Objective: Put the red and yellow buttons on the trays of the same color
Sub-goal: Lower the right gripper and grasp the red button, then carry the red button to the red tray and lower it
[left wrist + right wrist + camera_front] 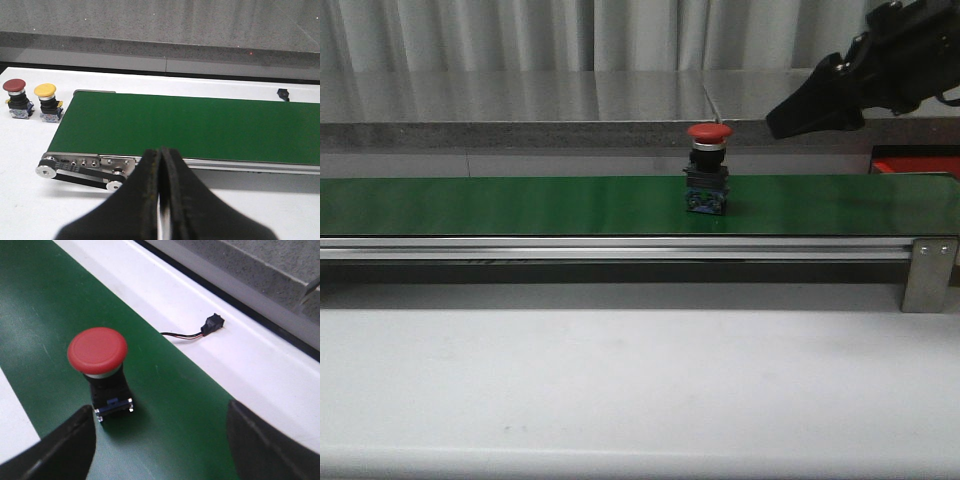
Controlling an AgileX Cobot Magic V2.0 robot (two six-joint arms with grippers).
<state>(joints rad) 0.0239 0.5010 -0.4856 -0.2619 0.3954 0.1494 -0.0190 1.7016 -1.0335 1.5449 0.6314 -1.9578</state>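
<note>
Jaws on the right gripper [817, 105] cannot be judged from the front view: only a dark wedge shows, hanging high at far right, well above the belt. Same view: red button [708, 170] stands upright on the green belt [520, 205], right of centre; a sliver of the red tray [916, 164] shows behind the belt's right end, below that arm. No yellow tray visible. Left wrist view: left gripper [161, 170] has its fingers pressed together, empty, hanging near the belt's roller end; beyond that end, on the white table [30, 200], a second red button [16, 98] and a yellow button [47, 102] stand side by side, just apart. Right wrist view: right fingers spread wide, nothing between them, the belt button just ahead and toward one finger. Likely rigid plastic, light, top-heavy under its mushroom cap, so prone to tipping; the squarish black body below the cap looks the surest hold. A small black connector [212, 324] on thin wires lies on the table beyond the belt, clear of the approach.
</note>
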